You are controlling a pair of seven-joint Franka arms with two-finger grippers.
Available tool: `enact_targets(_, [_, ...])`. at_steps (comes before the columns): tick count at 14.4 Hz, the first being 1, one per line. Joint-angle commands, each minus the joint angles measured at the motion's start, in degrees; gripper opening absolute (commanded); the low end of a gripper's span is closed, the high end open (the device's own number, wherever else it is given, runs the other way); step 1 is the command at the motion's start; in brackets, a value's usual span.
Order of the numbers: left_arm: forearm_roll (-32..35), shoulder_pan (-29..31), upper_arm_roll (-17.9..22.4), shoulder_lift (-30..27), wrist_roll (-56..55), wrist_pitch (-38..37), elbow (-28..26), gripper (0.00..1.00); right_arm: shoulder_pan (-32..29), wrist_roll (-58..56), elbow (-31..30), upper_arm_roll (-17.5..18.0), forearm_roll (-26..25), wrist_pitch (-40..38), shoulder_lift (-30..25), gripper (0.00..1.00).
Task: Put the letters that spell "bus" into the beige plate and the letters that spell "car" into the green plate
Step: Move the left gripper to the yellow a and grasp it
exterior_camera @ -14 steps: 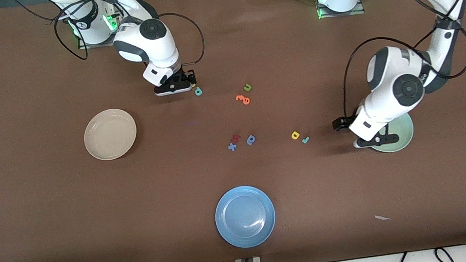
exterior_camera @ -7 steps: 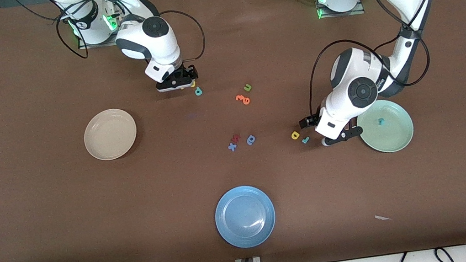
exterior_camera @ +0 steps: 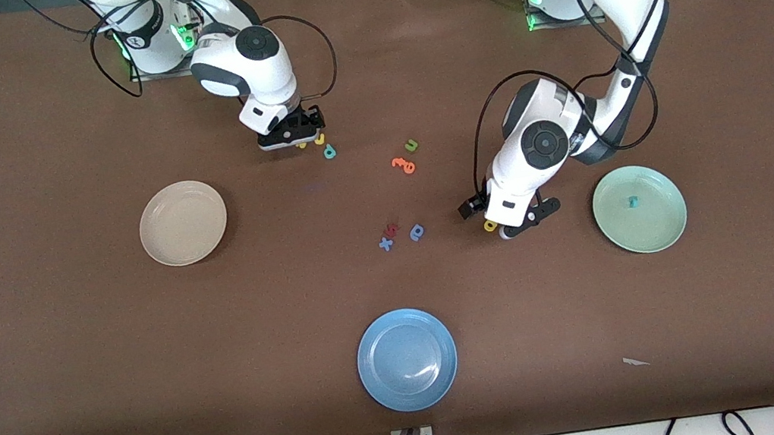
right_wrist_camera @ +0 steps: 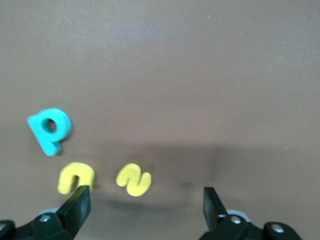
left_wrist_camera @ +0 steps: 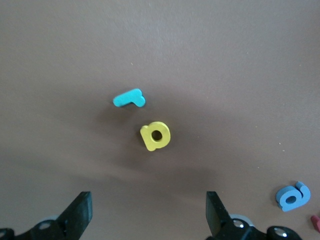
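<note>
beige plate [exterior_camera: 183,223]: round, shallow, cream, upright on the bench, nothing in it.
green plate [exterior_camera: 639,209]: round, pale mint, holding the teal c [exterior_camera: 633,201] near its centre.
teal b [exterior_camera: 330,152]: flat on the bench, at 5 o'clock of the yellow u [exterior_camera: 319,138].
yellow s [right_wrist_camera: 133,179]: flat, just beside the yellow u.
yellow a [left_wrist_camera: 155,136]: flat on the bench.
teal r [left_wrist_camera: 129,98]: flat, near the yellow a, apart.

Left gripper [exterior_camera: 508,224] low, lower right of centre in front view, jaws spread wide, nothing between. Right gripper [exterior_camera: 292,139] low, upper left of centre, jaws spread, empty
</note>
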Motion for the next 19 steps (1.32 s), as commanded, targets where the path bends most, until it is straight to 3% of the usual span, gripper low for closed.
enact_targets(1, [1.7, -1.4, 1.8, 2.5, -2.9, 1.7, 2.2, 1.0, -2.8, 0.7, -3.7, 0.0, -4.4, 3.8, -1.4, 1.0])
enact_targets(5, [11.0, -1.4, 2.0, 5.8, -10.1, 1.5, 6.7, 0.98, -2.9, 0.9, -3.6, -0.1, -4.5, 5.1, -0.7, 0.96])
enact_targets(7, [11.4, -1.4, 2.0, 6.0, -11.3, 1.5, 7.0, 0.97, -2.8, 1.6, -2.5, -0.1, -4.3, 6.3, -0.5, 0.96])
enact_targets(15, [11.4, -1.4, 2.0, 7.5, -12.4, 1.6, 7.1, 0.77, -2.8, 2.0, -1.9, -0.1, -7.6, 7.0, 1.5, 0.91])
enact_targets(17, [11.5, -1.4, 2.0, 7.6, -13.0, 1.6, 7.1, 0.67, -2.8, 2.0, -2.0, -0.6, -8.7, 7.1, 1.5, 0.87])
enact_targets(19, [11.5, -1.3, 2.0, 7.6, -13.0, 1.6, 7.1, 0.6, -2.8, 2.0, -2.0, -0.6, -8.8, 7.1, 1.5, 0.76])
